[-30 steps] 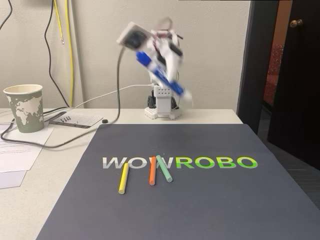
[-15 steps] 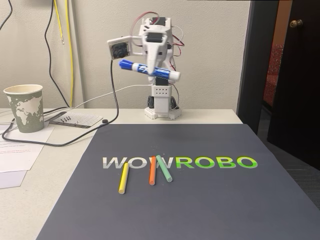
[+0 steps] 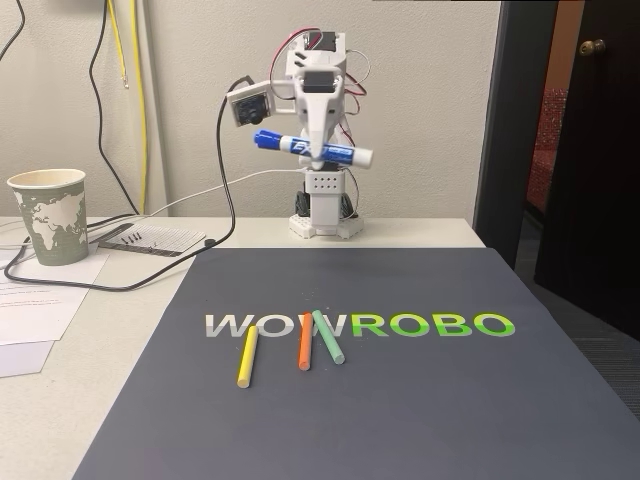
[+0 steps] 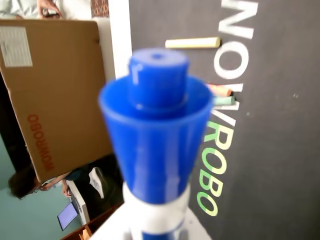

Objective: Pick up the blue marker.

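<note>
**A:** Blue marker point(image 3: 313, 149) is up in the air, you've got it! Your gripper point(image 3: 317, 157) is clamped across the middle of the barrel, high above the arm's base point(image 3: 323, 208) at the back of the table point(image 3: 130, 330).

**B:** How's it sitting in the fingers?

**A:** Nearly level in the fixed view, tilted a touch, blue cap end to the left and a bit higher, the other end poking out right. In the wrist view the blue cap point(image 4: 156, 120) looms straight at the lens, blurred, with the white barrel below it.

**B:** And underneath you?

**A:** The dark mat point(image 3: 400, 400) with its printed letters, well below the marker. Three thin sticks lie on it: the yellow stick point(image 3: 246, 356) on the left, the orange stick point(image 3: 305, 342) and the green stick point(image 3: 327, 337) side by side, tops nearly meeting.

**B:** Off to the side?

**A:** A paper cup point(image 3: 48, 215) stands left on the table, near some papers point(image 3: 40, 300) and black cables point(image 3: 150, 270). The wrist view catches a cardboard box point(image 4: 55, 95) past the mat's edge.
</note>
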Controlling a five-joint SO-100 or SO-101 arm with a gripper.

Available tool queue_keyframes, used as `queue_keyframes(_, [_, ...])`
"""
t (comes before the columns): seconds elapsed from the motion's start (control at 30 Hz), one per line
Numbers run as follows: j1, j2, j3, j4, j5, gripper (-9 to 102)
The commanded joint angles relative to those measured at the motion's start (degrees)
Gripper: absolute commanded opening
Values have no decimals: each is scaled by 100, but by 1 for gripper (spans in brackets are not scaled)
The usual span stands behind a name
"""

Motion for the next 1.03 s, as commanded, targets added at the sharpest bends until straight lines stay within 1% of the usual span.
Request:
queue_keyframes(0.0, [-18,114,-211,26,44,0])
queue_keyframes(0.13, [-18,281,18,-44,44,0])
queue_keyframes(0.2, [-18,483,308,-220,53,0])
queue_keyframes(0.43, [-158,1248,1573,-1266,44,0])
queue_keyframes(0.53, [-193,1564,2127,-1951,-114,0])
queue_keyframes(0.63, [-211,1468,2250,-2399,-158,0])
queue_keyframes(1.0, [-185,1397,2268,-2461,-185,0])
